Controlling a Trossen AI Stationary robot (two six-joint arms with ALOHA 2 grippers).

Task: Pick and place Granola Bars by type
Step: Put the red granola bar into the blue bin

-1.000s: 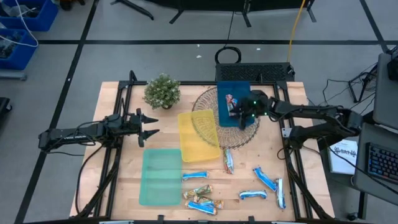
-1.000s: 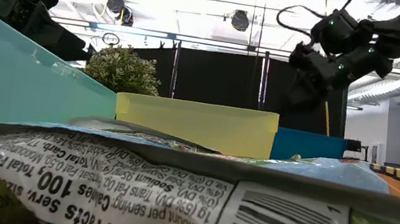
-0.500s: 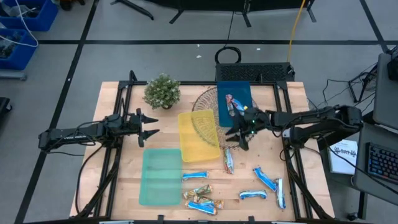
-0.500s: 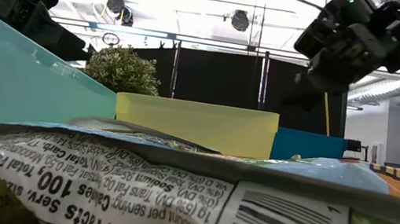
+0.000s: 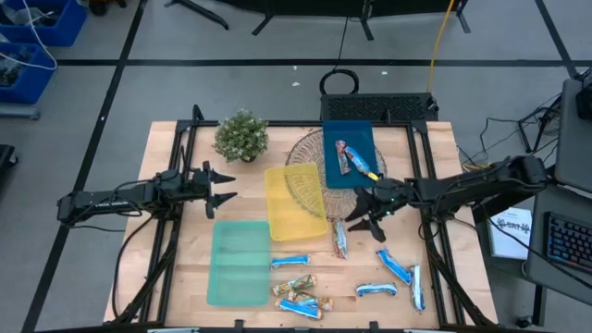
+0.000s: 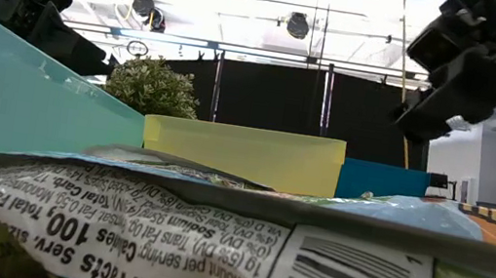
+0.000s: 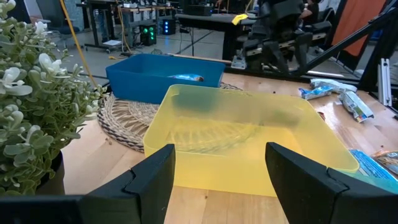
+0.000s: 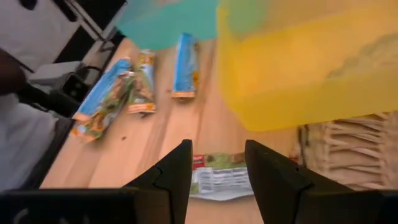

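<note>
Several granola bars lie on the wooden table near its near edge, blue-and-white ones [image 5: 395, 265] and gold-brown ones [image 5: 294, 285]. One bar [image 5: 339, 239] lies just off the yellow tray's [image 5: 296, 202] near right corner. My right gripper [image 5: 363, 215] hovers open above and just beyond that bar [image 8: 217, 179]. Two bars [image 5: 348, 157] rest in the blue tray [image 5: 335, 171], which sits on a woven mat. The green tray [image 5: 239, 262] holds nothing. My left gripper [image 5: 222, 190] waits open left of the yellow tray [image 7: 249, 137].
A potted plant [image 5: 241, 136] stands at the far edge, left of the woven mat [image 5: 305, 148]. In the low view a bar's wrapper [image 6: 213, 242] fills the foreground. Bare wood lies between the yellow tray and the bars to the right.
My right gripper has moved from over the blue tray toward the table's near edge, past the mat, and now hangs by the bar next to the yellow tray. The bars in the blue tray show uncovered now. My left arm has kept still.
</note>
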